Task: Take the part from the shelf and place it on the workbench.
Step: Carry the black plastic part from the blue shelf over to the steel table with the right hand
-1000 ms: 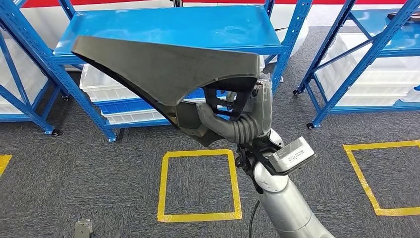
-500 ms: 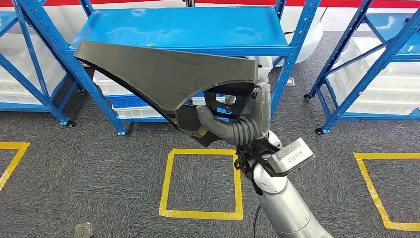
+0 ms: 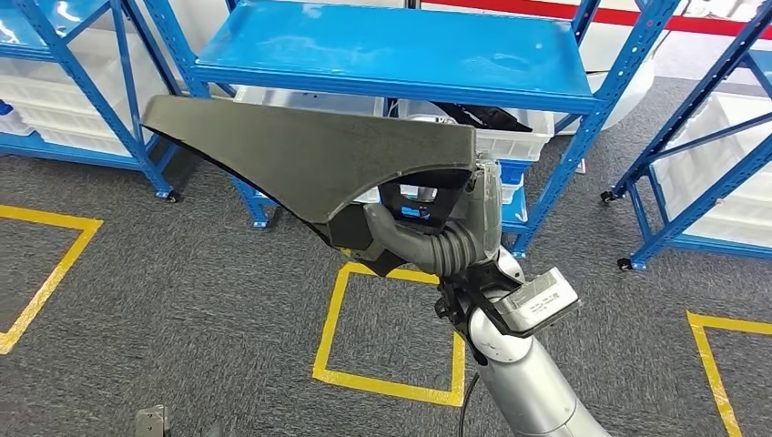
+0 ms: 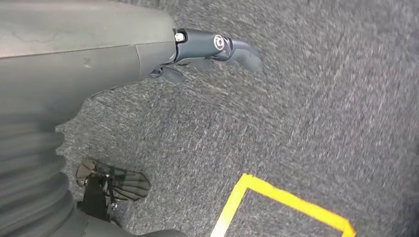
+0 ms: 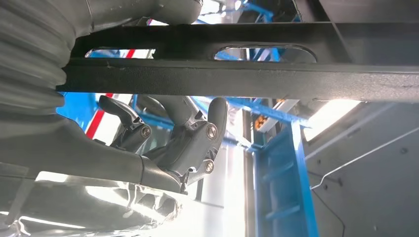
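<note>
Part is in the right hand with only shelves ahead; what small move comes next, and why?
Probably keep turning away from the blue shelf, holding the part level. The right hand grips it clear of the shelf, and no workbench is in sight yet.

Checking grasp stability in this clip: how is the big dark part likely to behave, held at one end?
The part looks rigid: it juts sideways from the right hand without visible sag. Probably light for its size, since one hand carries it. Its long overhang may twist in the grasp.
</note>
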{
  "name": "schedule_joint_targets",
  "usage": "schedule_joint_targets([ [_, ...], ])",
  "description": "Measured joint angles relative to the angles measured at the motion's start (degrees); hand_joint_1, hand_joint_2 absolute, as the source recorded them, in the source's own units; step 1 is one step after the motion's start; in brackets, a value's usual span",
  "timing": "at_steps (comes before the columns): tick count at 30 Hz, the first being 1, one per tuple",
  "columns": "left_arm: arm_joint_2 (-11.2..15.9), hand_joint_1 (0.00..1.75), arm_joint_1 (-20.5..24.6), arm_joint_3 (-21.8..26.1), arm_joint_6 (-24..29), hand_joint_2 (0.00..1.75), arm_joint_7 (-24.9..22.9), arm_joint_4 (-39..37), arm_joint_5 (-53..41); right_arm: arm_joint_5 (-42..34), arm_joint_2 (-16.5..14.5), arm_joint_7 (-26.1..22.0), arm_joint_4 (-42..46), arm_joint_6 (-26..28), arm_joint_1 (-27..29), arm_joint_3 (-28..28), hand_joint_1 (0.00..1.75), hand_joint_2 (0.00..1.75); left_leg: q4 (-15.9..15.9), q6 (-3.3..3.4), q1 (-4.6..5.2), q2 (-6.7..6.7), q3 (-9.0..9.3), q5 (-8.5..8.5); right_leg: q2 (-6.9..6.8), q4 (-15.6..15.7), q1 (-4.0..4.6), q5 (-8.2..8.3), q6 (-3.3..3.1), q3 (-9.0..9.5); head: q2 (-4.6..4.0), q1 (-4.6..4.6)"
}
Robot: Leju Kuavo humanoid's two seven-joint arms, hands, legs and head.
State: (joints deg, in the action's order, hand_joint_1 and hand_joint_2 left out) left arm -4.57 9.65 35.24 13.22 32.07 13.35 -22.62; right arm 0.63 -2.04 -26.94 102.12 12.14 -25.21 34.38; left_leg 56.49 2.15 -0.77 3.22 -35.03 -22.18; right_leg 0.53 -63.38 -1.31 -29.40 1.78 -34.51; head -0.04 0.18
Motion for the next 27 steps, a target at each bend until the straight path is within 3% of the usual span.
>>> schedule_joint_targets([
  [2, -0.06, 0.00, -0.09, 0.02, -0.16, 1.75, 0.47, 0.01, 0.31, -0.09, 0.23, -0.49, 0.37, -0.25, 0.22, 0.09, 1.75, 1.75, 0.53, -0.58, 0.15, 0.95, -0.68, 0.23, 1.01, 5.83, -0.11, 1.79, 0.05, 3.02, 0.00, 0.00],
  [3, -0.07, 0.00, -0.16, 0.03, -0.20, 1.75, 0.63, 0.01, 0.39, -0.14, 0.31, -0.68, 0.49, -0.36, 0.29, 0.13, 1.75, 1.75, 0.75, -0.91, 0.19, 1.27, -1.02, 0.37, 1.29, 6.74, -0.06, 2.07, -0.25, 3.38, 0.00, -0.01],
  [6, -0.04, 0.00, -0.58, 0.19, -0.36, 1.75, 0.83, -0.01, 0.51, -0.30, 0.35, -0.86, 0.66, -0.63, 0.35, 0.20, 1.75, 1.75, 1.13, -1.82, -0.08, 1.60, -1.74, 0.62, 0.41, 6.50, -0.11, 2.75, -1.36, 3.03, 0.00, -0.05],
  [8, -0.03, 0.00, -0.62, 0.28, -0.39, 1.75, 0.83, -0.01, 0.55, -0.52, 0.21, -0.84, 0.82, -0.79, 0.31, 0.21, 1.75, 1.75, 4.30, -2.30, -0.25, -0.19, -3.19, -1.57, -0.40, 6.60, -0.31, 3.14, -2.23, 2.94, 0.00, -0.31],
  [10, 0.00, 0.00, -0.51, 0.31, -0.39, 1.75, 0.78, 0.00, 0.55, -0.87, 0.10, -0.67, 1.03, -0.89, 0.31, 0.22, 1.75, 1.75, 11.77, -2.79, -0.39, -2.37, -6.34, -5.71, -1.32, 6.60, 0.03, 3.34, -2.80, 2.69, 0.00, -0.54],
  [12, 0.03, 0.00, -0.54, 0.33, -0.45, 1.75, 0.69, 0.00, 0.55, -1.18, 0.08, -0.34, 1.13, -0.97, 0.32, 0.23, 1.75, 1.75, 17.56, -2.96, -0.45, -3.01, -8.58, -8.03, -2.35, 6.58, 0.47, 3.46, -3.01, 2.39, 0.00, -0.55],
  [13, 0.03, 0.00, -0.57, 0.34, -0.48, 1.75, 0.65, 0.00, 0.55, -1.30, 0.07, -0.19, 1.17, -1.03, 0.32, 0.23, 1.75, 1.75, 17.33, -2.81, -0.42, -3.09, -8.09, -7.67, -2.89, 6.58, 0.67, 3.50, -3.07, 2.29, 0.00, -0.55],
  [14, 0.04, 0.00, -0.59, 0.35, -0.51, 1.75, 0.63, 0.00, 0.53, -1.38, 0.07, -0.08, 1.25, -1.11, 0.31, 0.24, 1.75, 1.75, 14.78, -2.47, -0.34, -3.33, -6.32, -6.44, -3.42, 6.58, 0.88, 3.53, -3.11, 2.26, 0.00, -0.55],
  [17, 0.16, 0.00, -0.49, 0.36, -0.52, 1.75, 0.62, 0.01, 0.47, -1.87, 0.05, 0.07, 1.71, -1.42, 0.19, 0.27, 1.75, 1.75, 3.87, -0.68, 0.61, -6.15, 0.56, -3.31, -4.89, 6.59, 1.43, 3.58, -3.04, 2.38, 0.00, -0.42],
  [18, 0.20, 0.00, -0.46, 0.36, -0.49, 1.75, 0.62, 0.02, 0.45, -2.20, 0.06, 0.09, 1.82, -1.58, 0.13, 0.29, 1.75, 1.75, 2.33, -0.17, 0.97, -6.79, 1.39, -3.18, -5.35, 6.61, 1.50, 3.60, -2.94, 2.42, 0.00, -0.43],
  [20, 0.31, 0.00, -0.48, 0.38, -0.36, 1.75, 0.62, 0.02, 0.44, -2.93, 0.07, 0.08, 1.91, -1.92, -0.01, 0.32, 1.75, 1.75, 1.63, 0.49, 1.35, -6.25, 1.34, -2.98, -6.30, 6.79, 1.61, 3.70, -2.54, 2.46, 0.00, -0.51],
  [21, 0.36, 0.00, -0.53, 0.39, -0.29, 1.75, 0.62, 0.02, 0.44, -3.30, 0.08, 0.02, 1.93, -2.08, -0.05, 0.34, 1.75, 1.75, 1.12, 0.70, 1.18, -5.69, 1.48, -2.54, -6.16, 6.67, 1.67, 3.59, -2.30, 2.31, 0.00, -0.56],
  [23, 0.31, 0.00, -0.50, 0.40, -0.21, 1.75, 0.62, 0.01, 0.42, -3.81, 0.19, -0.19, 2.02, -2.27, -0.18, 0.35, 1.75, 1.75, -0.04, 1.26, 0.75, -4.63, 1.68, -1.47, -4.01, 4.25, 1.71, 2.06, -2.20, 1.08, 0.00, -0.47],
  [25, 0.18, 0.00, -0.42, 0.40, -0.16, 1.75, 0.62, 0.01, 0.21, -4.18, 0.49, -0.38, 2.07, -2.40, -0.11, 0.37, 1.75, 1.75, -0.46, 1.50, 0.53, -3.50, 1.36, -0.79, -1.41, -2.75, 1.30, -1.34, -2.48, -2.09, 0.00, -0.26],
  [27, 0.08, 0.00, -0.51, 0.40, -0.01, 1.75, 0.54, 0.00, 0.01, -4.53, 0.87, -0.47, 2.07, -2.51, 0.14, 0.38, 1.75, 1.75, -0.42, 1.28, 0.49, -2.07, 0.80, -0.47, -0.77, -9.28, 0.80, -3.75, -2.13, -5.03, 0.00, -0.09],
])
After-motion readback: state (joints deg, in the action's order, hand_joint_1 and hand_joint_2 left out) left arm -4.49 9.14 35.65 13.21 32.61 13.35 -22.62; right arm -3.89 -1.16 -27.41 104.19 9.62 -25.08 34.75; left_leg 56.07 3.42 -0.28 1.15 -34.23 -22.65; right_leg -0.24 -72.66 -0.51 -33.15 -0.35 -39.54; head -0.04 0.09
